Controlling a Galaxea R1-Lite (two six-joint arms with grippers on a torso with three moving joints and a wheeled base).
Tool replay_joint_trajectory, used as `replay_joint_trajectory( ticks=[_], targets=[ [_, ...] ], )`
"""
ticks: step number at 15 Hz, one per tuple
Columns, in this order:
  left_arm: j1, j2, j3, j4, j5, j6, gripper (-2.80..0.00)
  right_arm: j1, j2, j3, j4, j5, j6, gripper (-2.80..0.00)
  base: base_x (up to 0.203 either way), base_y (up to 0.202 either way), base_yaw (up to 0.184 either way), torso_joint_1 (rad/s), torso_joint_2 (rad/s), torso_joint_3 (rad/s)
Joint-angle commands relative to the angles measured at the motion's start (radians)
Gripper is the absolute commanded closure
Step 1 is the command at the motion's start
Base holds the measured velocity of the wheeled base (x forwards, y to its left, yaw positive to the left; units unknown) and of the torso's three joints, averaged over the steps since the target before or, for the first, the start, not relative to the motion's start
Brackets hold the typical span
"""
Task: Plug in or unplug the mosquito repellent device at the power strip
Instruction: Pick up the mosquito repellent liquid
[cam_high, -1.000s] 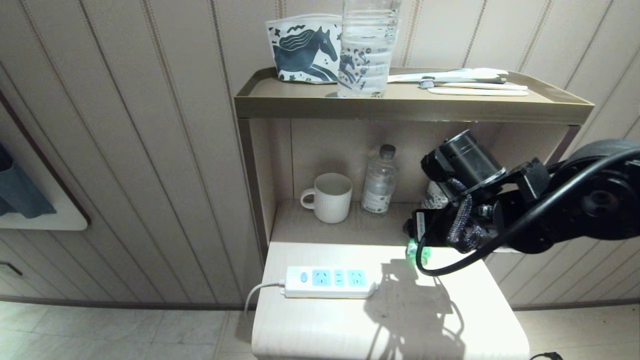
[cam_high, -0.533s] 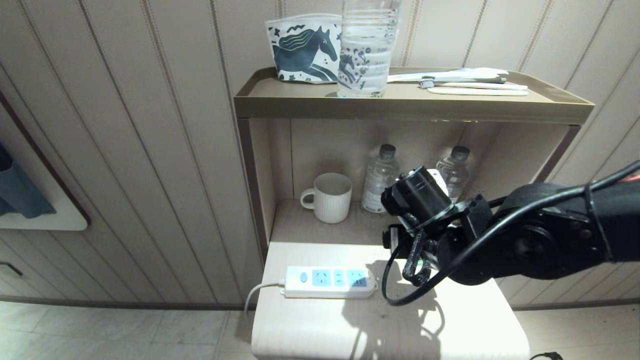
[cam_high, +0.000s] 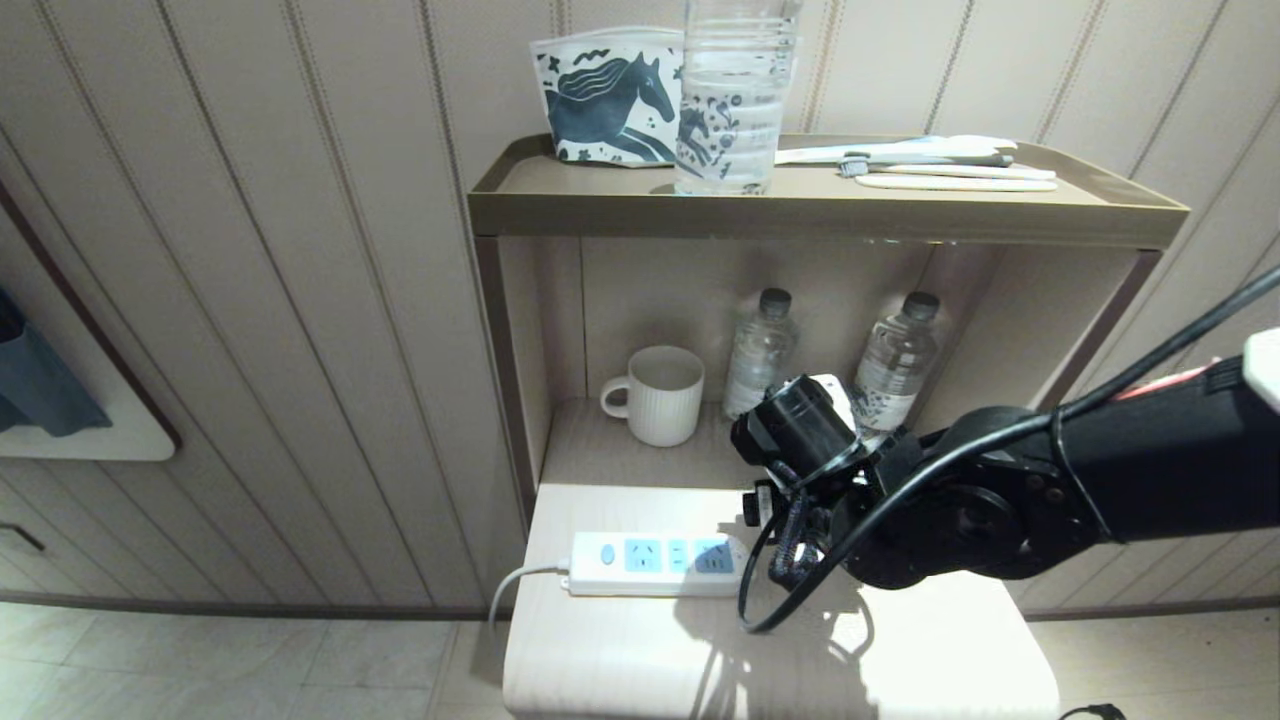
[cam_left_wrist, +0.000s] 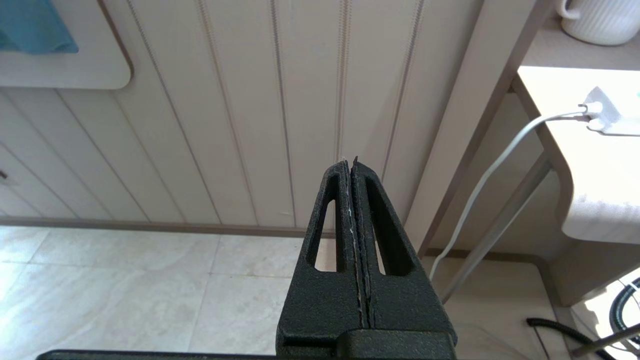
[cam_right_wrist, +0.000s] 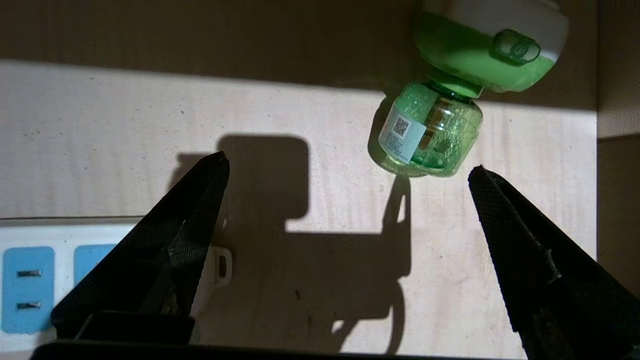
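Note:
The mosquito repellent device (cam_right_wrist: 435, 125) lies on its side on the pale table top (cam_high: 940, 640), its green bottle toward my right gripper (cam_right_wrist: 347, 164). That gripper is open and empty, its fingertips short of the bottle and apart from it. In the head view my right arm (cam_high: 1000, 500) covers the device. The white power strip (cam_high: 655, 562) lies on the table's left part with nothing plugged into its blue sockets. Its right end (cam_right_wrist: 30, 280) sits under one finger of the right gripper. My left gripper (cam_left_wrist: 348, 165) is shut and empty, held nearly level to the left of the table and higher than its top.
In the open shelf behind the table stand a white mug (cam_high: 660, 395) and two water bottles (cam_high: 760, 355) (cam_high: 895, 360). The top tray (cam_high: 600, 205) carries a large bottle, a horse-print pouch and toothbrushes. The strip's cord (cam_high: 510, 590) drops off the table's left edge.
My right arm has swung left and lower toward the strip's right end, uncovering the right-hand water bottle. The green device that showed under the wrist is now hidden behind it.

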Motion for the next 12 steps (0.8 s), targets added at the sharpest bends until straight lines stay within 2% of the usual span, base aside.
replay_joint_trajectory(
  ticks=[1,4,12],
  targets=[
    [0.0,0.0,0.0,0.001,0.0,0.0,0.0,-0.015,0.007,-0.009,-0.023,-0.004,-0.026,-2.8,0.0,0.0,0.0,0.0,0.0,0.0],
    [0.0,0.0,0.0,0.0,0.0,0.0,0.0,-0.064,-0.001,-0.04,-0.032,-0.004,-0.037,-2.8,0.0,0.0,0.0,0.0,0.0,0.0],
    [0.0,0.0,0.0,0.001,0.0,0.0,0.0,-0.101,-0.024,-0.082,-0.031,-0.001,-0.057,-2.8,0.0,0.0,0.0,0.0,0.0,0.0]
  ],
)
